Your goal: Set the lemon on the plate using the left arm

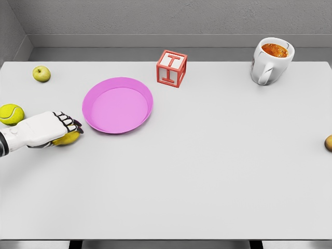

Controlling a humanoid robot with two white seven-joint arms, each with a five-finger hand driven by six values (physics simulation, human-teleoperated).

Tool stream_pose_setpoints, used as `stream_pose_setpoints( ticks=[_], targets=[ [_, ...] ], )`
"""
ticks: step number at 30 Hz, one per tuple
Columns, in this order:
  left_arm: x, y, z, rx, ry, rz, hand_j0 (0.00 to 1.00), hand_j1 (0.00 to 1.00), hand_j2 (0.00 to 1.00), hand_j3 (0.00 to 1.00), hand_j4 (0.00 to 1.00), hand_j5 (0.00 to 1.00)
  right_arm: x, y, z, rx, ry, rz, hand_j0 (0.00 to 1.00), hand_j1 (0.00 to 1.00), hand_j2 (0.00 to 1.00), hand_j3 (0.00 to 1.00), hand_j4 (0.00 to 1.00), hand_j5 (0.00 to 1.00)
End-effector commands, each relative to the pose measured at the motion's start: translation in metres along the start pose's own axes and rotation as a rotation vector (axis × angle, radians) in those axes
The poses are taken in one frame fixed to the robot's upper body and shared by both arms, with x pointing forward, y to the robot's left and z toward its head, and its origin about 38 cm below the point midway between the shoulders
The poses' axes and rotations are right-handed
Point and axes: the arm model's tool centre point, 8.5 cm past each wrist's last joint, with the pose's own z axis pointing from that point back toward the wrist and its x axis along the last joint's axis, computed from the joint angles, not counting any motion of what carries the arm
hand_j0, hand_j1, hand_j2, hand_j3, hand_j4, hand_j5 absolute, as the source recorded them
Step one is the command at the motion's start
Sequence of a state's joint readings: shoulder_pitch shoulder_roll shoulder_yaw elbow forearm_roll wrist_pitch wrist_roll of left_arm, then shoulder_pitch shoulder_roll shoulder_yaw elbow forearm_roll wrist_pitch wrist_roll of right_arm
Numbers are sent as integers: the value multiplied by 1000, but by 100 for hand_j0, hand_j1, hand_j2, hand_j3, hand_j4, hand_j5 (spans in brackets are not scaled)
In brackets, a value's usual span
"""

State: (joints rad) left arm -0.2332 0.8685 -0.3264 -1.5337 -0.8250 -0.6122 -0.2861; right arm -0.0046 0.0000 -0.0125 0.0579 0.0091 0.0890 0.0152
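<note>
A yellow lemon lies on the white table just left of the pink plate, mostly covered by my left hand. The hand reaches in from the left edge, palm down, with its fingers curled over the lemon's top. Only the lemon's lower right part shows beneath the fingers. The lemon still rests on the table surface, a short gap from the plate's left rim. The plate holds nothing. My right arm does not show.
A tennis ball sits behind my left wrist and a small green apple at the far left. A red letter block stands behind the plate. A white mug is far right; a brown object peeks in at the right edge.
</note>
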Motion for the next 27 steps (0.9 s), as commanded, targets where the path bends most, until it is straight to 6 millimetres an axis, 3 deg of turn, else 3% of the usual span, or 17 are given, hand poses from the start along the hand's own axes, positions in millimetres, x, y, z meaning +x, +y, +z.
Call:
stream_pose_setpoints(
  ticks=[1, 27],
  targets=[
    [0, 1, 1, 6, 1, 6, 64, 64, 64, 64, 64, 64, 0, 0, 0, 0, 0, 0, 100, 100, 100, 100, 100, 100],
    [-2, 16, 2, 61, -6, 21, 64, 64, 64, 64, 64, 64, -1, 0, 0, 0, 2, 0, 100, 100, 100, 100, 100, 100]
  ],
)
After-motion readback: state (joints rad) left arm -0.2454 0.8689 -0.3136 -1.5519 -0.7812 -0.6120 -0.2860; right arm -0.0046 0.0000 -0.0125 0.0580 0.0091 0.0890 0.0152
